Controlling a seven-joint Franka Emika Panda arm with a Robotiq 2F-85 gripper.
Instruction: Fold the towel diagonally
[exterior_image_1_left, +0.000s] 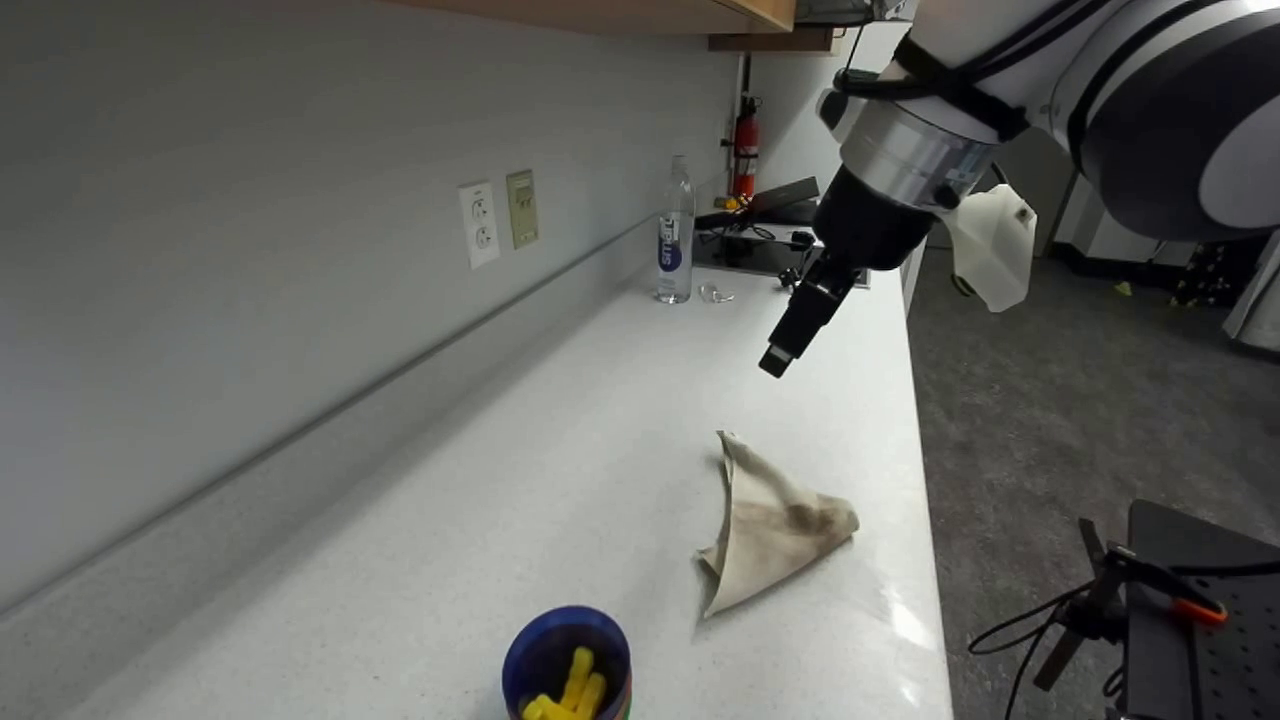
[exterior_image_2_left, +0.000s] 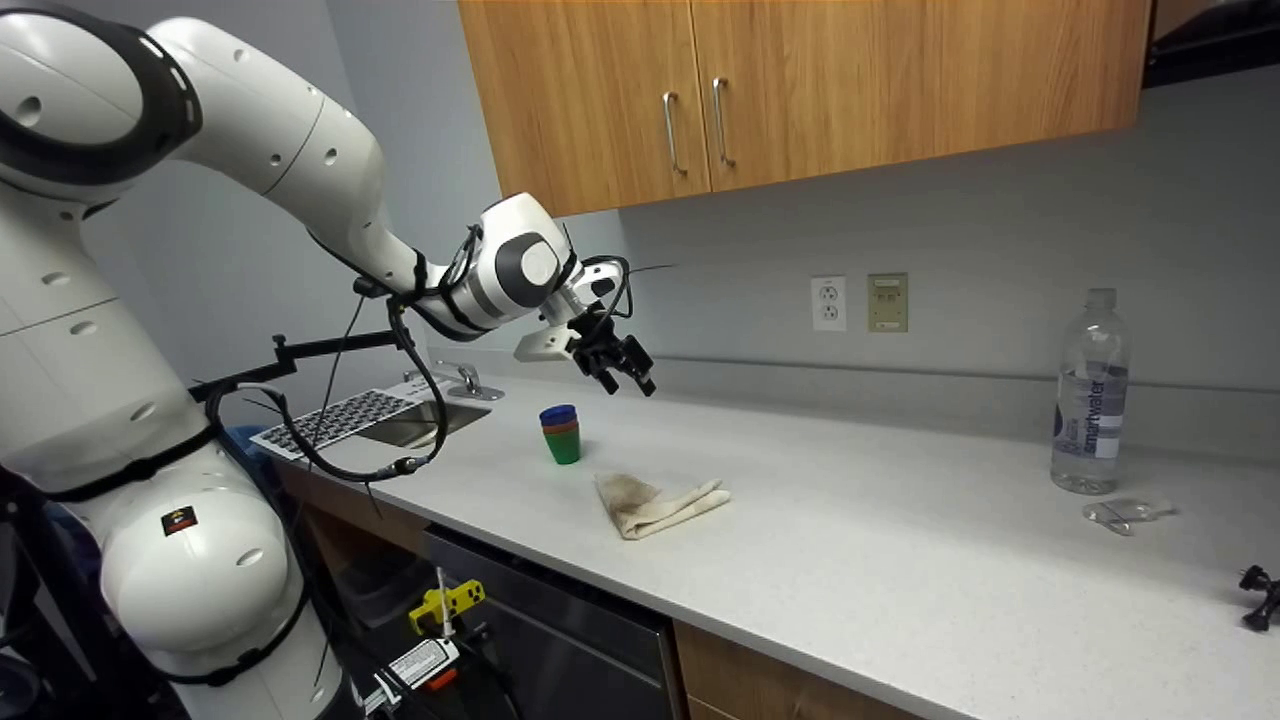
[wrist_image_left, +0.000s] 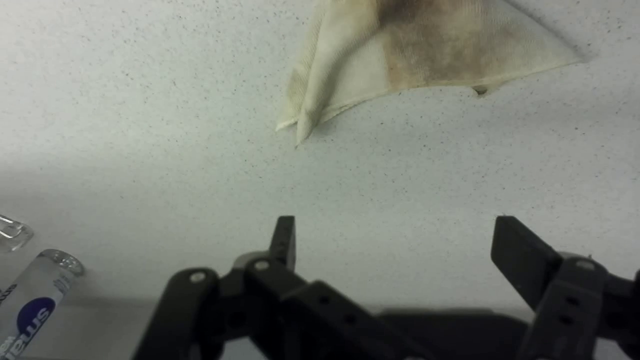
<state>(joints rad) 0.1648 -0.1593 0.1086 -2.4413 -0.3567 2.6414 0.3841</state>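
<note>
Beige towel (exterior_image_1_left: 765, 525) lies folded on counter (exterior_image_1_left: 480, 520); in exterior view, blue cup (exterior_image_1_left: 560, 628) at its eight o'clock. Wrist view: gripper (wrist_image_left: 393, 222) spread wide, towel at twelve o'clock.

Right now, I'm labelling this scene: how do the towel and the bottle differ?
The towel is opaque beige cloth, smudged brown; the bottle is see-through. The towel lies low, partly folded over; the bottle stands upright. Both rest on the white counter.

Kitchen area, long pale counter (exterior_image_2_left: 900, 560), wooden wall cabinets (exterior_image_2_left: 840, 80), sink (exterior_image_2_left: 408, 430), faucet (exterior_image_2_left: 467, 378)
</note>
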